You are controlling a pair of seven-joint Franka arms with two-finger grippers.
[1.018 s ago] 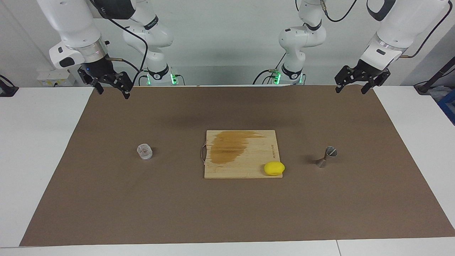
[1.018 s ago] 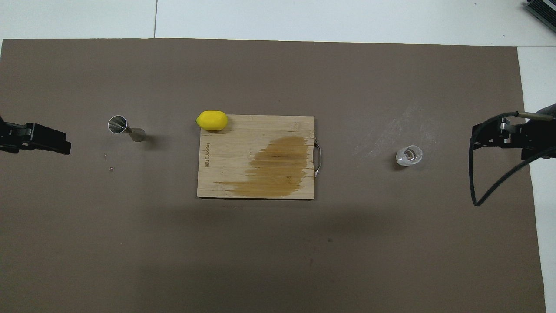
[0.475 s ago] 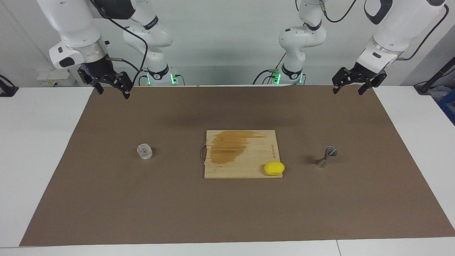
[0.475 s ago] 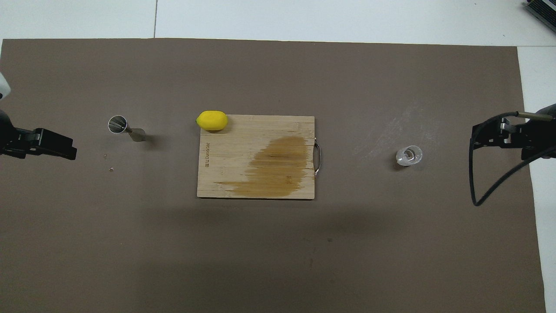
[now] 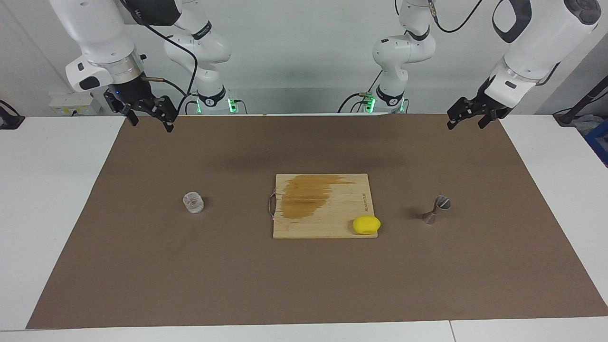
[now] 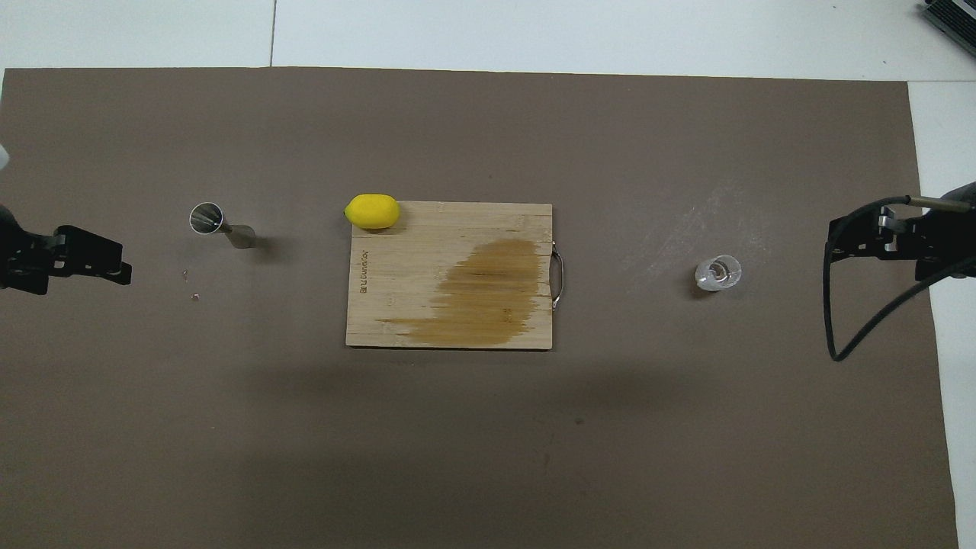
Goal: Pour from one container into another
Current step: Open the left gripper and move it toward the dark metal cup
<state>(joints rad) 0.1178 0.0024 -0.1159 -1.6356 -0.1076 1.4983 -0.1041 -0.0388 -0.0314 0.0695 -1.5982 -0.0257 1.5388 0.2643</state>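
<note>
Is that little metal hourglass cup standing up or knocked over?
Upright. The jigger stands on one cone on the brown mat, its open round mouth facing up.

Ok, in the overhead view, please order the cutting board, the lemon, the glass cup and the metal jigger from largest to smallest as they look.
1. cutting board, by far the largest.
2. lemon.
3. metal jigger and glass cup: they look about alike; the jigger stands upright and is seen at a slant, so I do not rank them.
</note>
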